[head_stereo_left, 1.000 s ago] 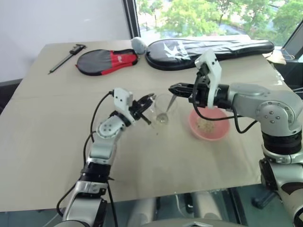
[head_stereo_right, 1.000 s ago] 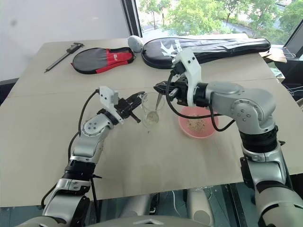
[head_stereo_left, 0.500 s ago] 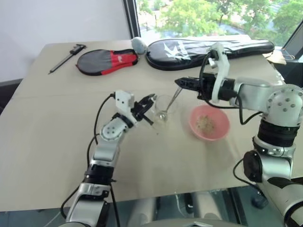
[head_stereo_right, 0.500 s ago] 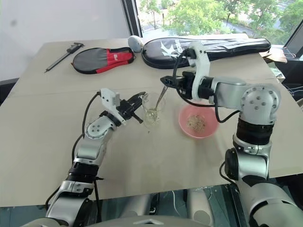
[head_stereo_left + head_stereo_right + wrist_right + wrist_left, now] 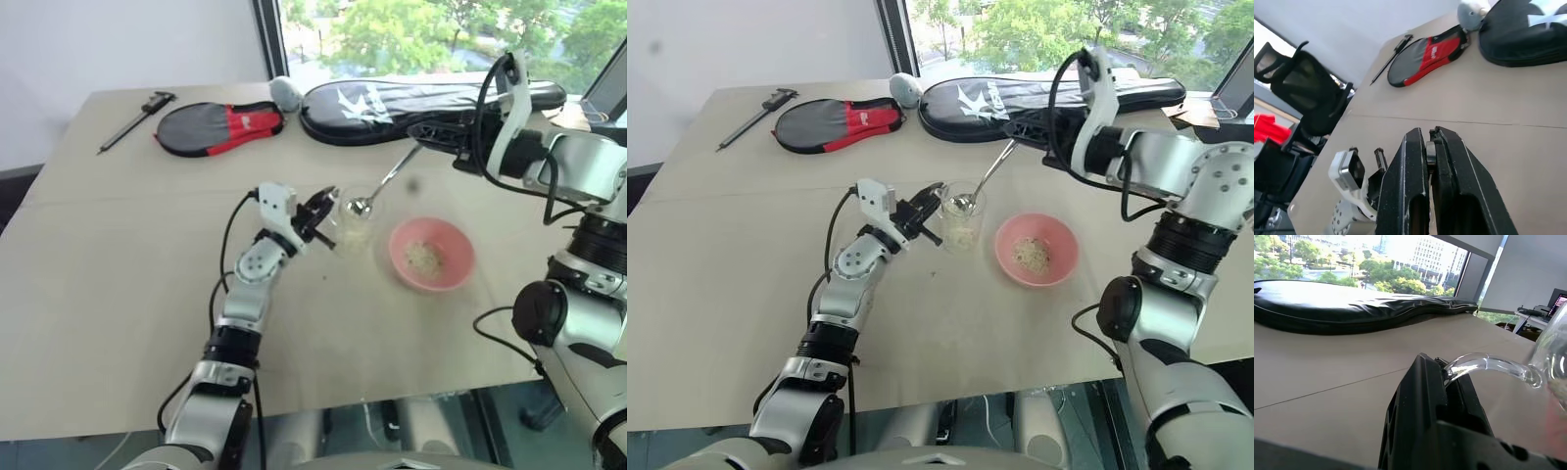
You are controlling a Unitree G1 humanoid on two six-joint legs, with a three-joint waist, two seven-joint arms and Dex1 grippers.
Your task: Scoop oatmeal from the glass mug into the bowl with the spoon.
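Your table (image 5: 118, 294) carries it all: a black racket bag (image 5: 431, 103) and a red-and-grey paddle cover (image 5: 220, 125) at the far edge, the action in the middle. Your right arm reaches in high from the right, forearm about level, and your right gripper (image 5: 423, 130) is clamped tight on the spoon (image 5: 384, 183) at its handle end. The spoon's long axis slants down and left from that grip, its small oval bowl hanging over the mouth of the glass mug (image 5: 962, 217). The bowl (image 5: 432, 255) sits just beside the mug on the right-arm side, oatmeal (image 5: 424, 257) lying in its bottom, and more flakes show low in the mug. So, as I read it, the spoon tip has to travel right and down to tip out, and your right hand is the one placed for it. Your left gripper (image 5: 1449, 377) is pinched shut on the mug's clear handle, forearm angled up from the near edge, steadying it.
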